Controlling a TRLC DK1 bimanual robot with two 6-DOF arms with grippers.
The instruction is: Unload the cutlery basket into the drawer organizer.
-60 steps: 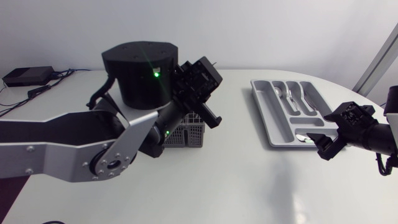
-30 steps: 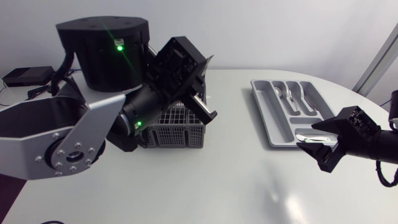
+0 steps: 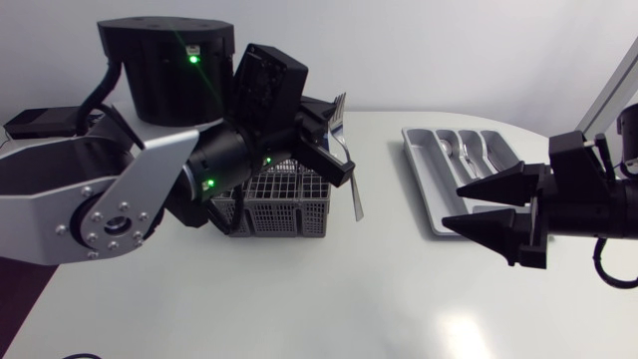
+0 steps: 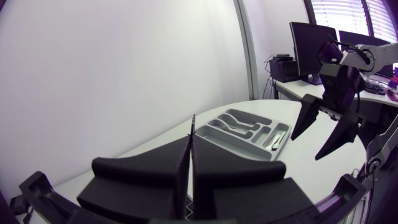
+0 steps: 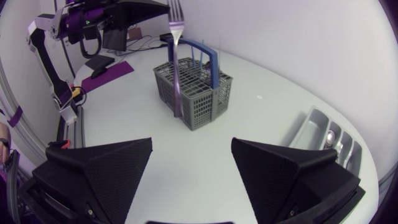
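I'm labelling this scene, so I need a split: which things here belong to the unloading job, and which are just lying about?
Job: fork, held by the left gripper; cutlery basket; drawer organizer, stored cutlery inside; right gripper, open.
Lying about: black box at the table's far edge.

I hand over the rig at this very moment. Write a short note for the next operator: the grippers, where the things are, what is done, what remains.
Left gripper: jaws shut on a fork, held tines up, close to the cutlery basket.
Right gripper: jaws open, empty, by the drawer organizer.
Done: a few spoons lie in the organizer.
Left: place the fork in the organizer. What else the basket holds cannot be seen, so check it.
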